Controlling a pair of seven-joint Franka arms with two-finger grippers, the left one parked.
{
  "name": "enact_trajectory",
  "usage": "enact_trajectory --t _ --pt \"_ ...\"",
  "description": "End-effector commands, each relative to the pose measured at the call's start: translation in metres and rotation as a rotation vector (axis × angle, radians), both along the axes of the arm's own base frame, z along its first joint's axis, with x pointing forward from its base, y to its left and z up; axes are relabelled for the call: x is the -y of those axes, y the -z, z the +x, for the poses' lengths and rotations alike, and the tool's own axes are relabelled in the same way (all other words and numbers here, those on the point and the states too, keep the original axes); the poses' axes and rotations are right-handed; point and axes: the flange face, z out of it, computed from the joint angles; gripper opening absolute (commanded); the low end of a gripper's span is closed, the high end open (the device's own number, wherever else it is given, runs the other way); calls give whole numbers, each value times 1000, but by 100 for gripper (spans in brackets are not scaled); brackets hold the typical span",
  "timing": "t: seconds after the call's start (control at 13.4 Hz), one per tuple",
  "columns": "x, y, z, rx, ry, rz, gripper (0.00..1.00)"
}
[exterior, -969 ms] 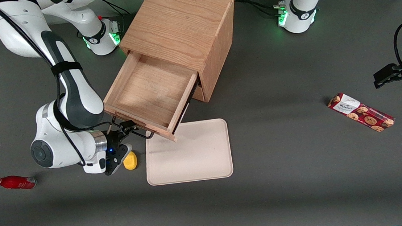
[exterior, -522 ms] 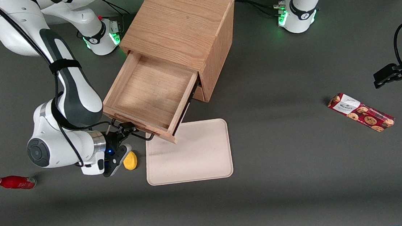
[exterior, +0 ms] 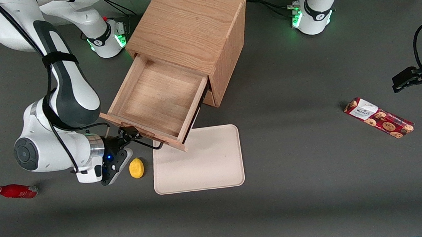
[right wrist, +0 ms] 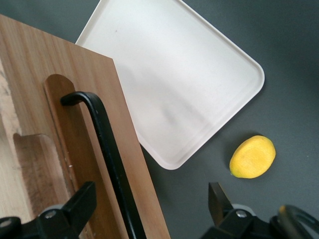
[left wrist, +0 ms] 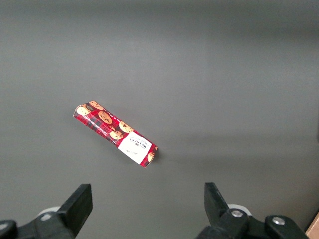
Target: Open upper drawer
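Gripper (exterior: 127, 136) sits at the handle (right wrist: 107, 159) of the upper drawer (exterior: 152, 100), fingers (right wrist: 75, 211) spread wide with the bar between them, not pinched. Drawer is well out of the cabinet (exterior: 192, 32), its front corner overhanging the tray (exterior: 199, 161). Lemon (exterior: 136, 168) lies just beside the gripper on the tabletop (exterior: 316, 182). Judgement: pull straight along the slides, avoid racking, and retreat clear of the lemon.
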Motion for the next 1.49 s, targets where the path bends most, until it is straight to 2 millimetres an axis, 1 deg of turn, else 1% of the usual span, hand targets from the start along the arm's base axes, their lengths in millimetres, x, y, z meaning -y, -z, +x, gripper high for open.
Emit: enact_trajectory --t 0.0,0.15,0.22,0.3,0.37,0.45,0.52,0.67,0.75,0.89,0.97,1.04,1.12,1.19,1.27,1.42 --pt "-9 -50 -13 69 -43 8 100" --pt "2 -83 -17 135 -52 -30 100" --pt "10 -97 -19 181 -76 -101 100" --pt "14 -113 -24 223 -131 -156 100" --pt "16 -131 -32 247 -149 -162 100" --pt "20 -145 -42 250 -128 -167 100" --pt "24 -157 -55 228 -65 -176 100" --pt "31 -174 -78 166 182 -221 100" --pt "34 -178 -86 148 283 -239 100" --pt "47 -175 -101 141 387 -319 100" --pt "69 -177 -103 136 455 -335 100" --pt "87 -174 -105 120 505 -345 100" --pt "102 -168 -108 101 528 -353 100" --pt "119 -169 -109 98 554 -363 100" --pt "133 -169 -110 100 567 -391 100" --pt "150 -161 -114 79 590 -402 100"
